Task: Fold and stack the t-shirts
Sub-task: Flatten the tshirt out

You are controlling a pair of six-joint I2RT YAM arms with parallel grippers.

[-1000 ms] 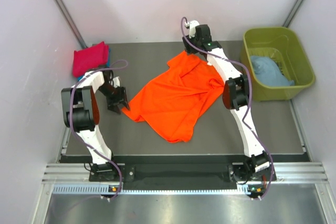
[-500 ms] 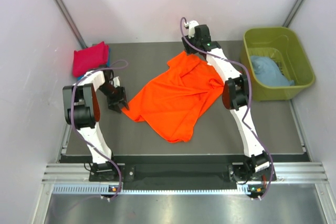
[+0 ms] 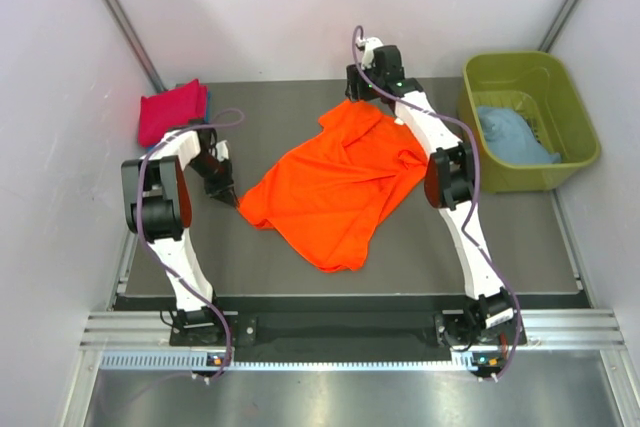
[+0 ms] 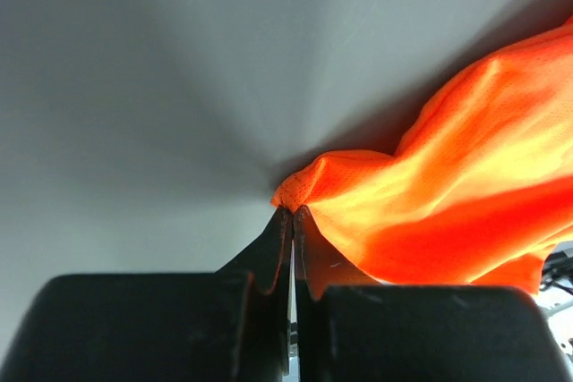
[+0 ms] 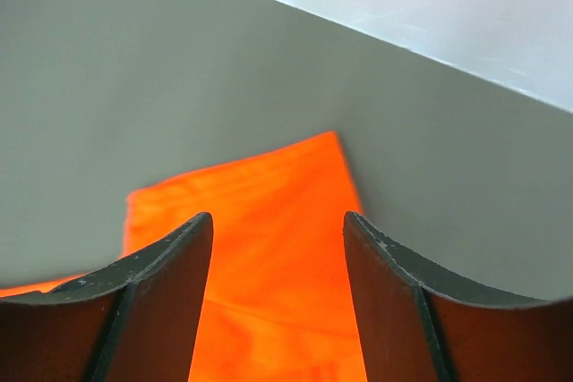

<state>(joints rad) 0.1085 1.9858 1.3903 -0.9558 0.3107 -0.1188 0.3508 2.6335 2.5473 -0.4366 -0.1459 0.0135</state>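
A bright orange t-shirt point(image 3: 335, 182) lies spread and rumpled across the middle of the table. My left gripper point(image 3: 234, 198) is shut on its left corner, and the left wrist view shows the orange cloth point(image 4: 430, 194) bunched at the fingertips point(image 4: 293, 212). My right gripper point(image 3: 360, 97) hovers open over the shirt's far corner point(image 5: 269, 221), a finger on each side, not touching. A folded crimson-pink t-shirt point(image 3: 172, 112) rests at the back left on top of a folded blue one. A light blue t-shirt point(image 3: 512, 135) lies in the tub.
An olive-green plastic tub point(image 3: 565, 107) stands at the back right. White walls close in the table on three sides. The dark tabletop point(image 3: 270, 267) shows in front of the orange shirt.
My left gripper has slid a little toward the shirt and shut on its left corner. The right gripper has shifted slightly toward the back over the far corner.
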